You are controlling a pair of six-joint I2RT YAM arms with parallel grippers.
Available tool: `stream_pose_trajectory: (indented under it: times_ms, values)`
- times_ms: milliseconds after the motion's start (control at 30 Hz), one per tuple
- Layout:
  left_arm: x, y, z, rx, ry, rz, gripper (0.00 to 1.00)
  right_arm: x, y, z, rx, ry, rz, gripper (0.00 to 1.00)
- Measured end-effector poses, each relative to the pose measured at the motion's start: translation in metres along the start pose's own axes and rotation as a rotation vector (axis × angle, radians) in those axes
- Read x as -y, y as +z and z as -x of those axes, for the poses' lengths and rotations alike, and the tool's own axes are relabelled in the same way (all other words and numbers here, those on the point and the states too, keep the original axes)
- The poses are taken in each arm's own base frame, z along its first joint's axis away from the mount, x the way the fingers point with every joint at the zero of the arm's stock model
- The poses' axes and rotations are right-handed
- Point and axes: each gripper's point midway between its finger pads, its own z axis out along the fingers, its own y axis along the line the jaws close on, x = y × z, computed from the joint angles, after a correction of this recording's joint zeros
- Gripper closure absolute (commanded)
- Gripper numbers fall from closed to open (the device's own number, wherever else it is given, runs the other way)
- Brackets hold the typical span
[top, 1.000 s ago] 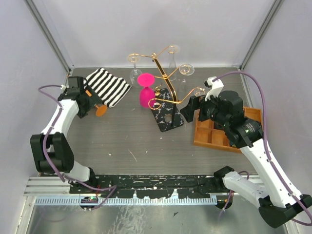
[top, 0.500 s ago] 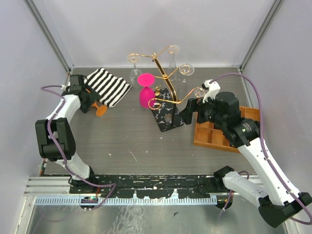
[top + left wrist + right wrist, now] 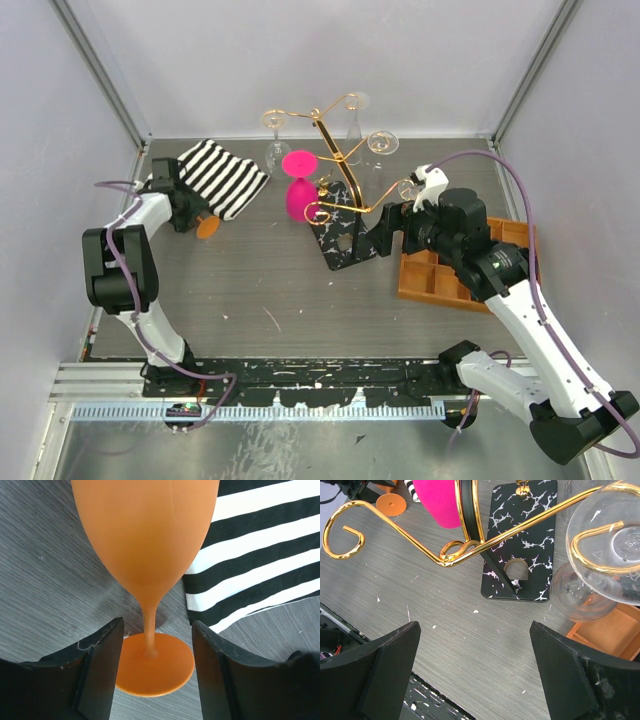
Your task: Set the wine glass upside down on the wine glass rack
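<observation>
One orange plastic wine glass point(image 3: 145, 545), stem between my left gripper's point(image 3: 157, 626) parted jaws; right gripper point(image 3: 475, 626) spread wide, empty.

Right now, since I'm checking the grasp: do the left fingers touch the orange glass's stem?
No, both left fingers stand clear of the thin stem of the orange glass, flanking its foot.

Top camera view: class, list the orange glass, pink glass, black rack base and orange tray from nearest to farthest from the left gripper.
1. Orange glass, far left, right at the left gripper.
2. Pink glass, middle, just left of the base.
3. Black rack base, centre.
4. Orange tray, right side.
</observation>
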Motion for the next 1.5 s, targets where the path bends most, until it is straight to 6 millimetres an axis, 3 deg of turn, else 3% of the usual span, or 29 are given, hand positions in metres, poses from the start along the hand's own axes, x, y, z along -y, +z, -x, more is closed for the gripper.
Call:
stream_pose_trajectory:
  times_ms: [233, 367, 500, 667, 1000, 1200, 1500]
  values:
    - [0.000, 0.012, -0.003, -0.008, 0.000, -0.005, 0.48, 0.000, 0.001, 0.000, -0.002, 0.000, 0.000, 0.03]
    - [-0.002, 0.020, -0.007, -0.023, 0.005, 0.001, 0.62, 0.001, 0.005, -0.002, -0.011, 0.002, -0.002, 0.03]
    - [-0.001, 0.022, -0.006, -0.018, 0.011, -0.005, 0.67, 0.004, 0.009, -0.009, -0.031, 0.006, -0.008, 0.03]
    - [0.001, 0.022, -0.004, -0.008, 0.016, -0.016, 0.92, 0.005, 0.010, -0.012, -0.037, 0.008, -0.010, 0.03]
    - [-0.003, 0.014, -0.007, 0.003, 0.026, -0.025, 1.00, 0.006, 0.004, -0.008, -0.011, 0.003, -0.023, 0.02]
    - [-0.001, -0.027, 0.000, 0.060, 0.034, -0.075, 1.00, 0.010, -0.004, -0.001, 0.028, -0.010, -0.050, 0.00]
    - [0.006, -0.143, 0.008, 0.232, 0.070, -0.267, 1.00, 0.011, -0.037, 0.023, 0.178, -0.077, -0.076, 0.00]
